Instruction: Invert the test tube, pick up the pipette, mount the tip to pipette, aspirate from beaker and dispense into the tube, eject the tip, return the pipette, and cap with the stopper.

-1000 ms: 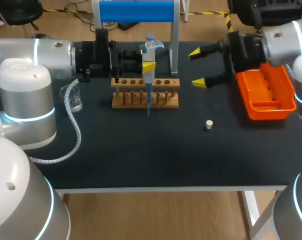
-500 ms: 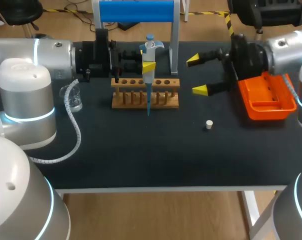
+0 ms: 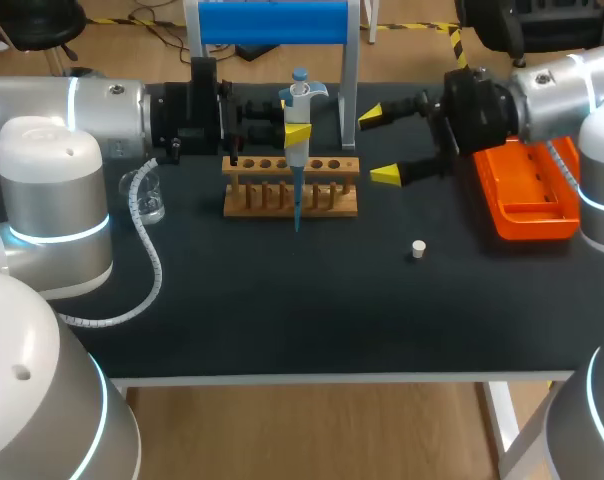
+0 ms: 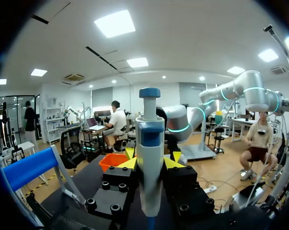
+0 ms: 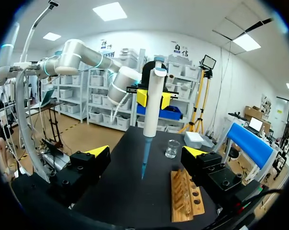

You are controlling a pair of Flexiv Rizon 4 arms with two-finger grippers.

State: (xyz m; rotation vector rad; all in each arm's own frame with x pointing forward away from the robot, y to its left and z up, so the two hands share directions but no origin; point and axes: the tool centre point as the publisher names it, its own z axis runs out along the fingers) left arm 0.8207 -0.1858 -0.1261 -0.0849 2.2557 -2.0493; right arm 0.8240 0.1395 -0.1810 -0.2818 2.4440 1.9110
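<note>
Left fingers point(image 3: 298, 133) clamp pipette point(image 3: 299, 97), tip point(image 3: 297, 205) fitted, upright over wooden rack point(image 3: 332, 210). Right fingers point(image 3: 385, 175) spread, empty, nr rack. Stopper point(image 3: 418, 248) on counter point(image 3: 282, 310): pickup & tip done; eject, return, capping left.

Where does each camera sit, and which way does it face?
Head view: above and behind, looking down on the black table; grey left arm and right arm enter from the sides.
Left wrist view: on the left wrist, looking along the left gripper, shut on the white-and-blue pipette.
Right wrist view: on the right wrist, looking past the open right gripper at the wooden tube rack.
Shared: all views show the pipette.
</note>
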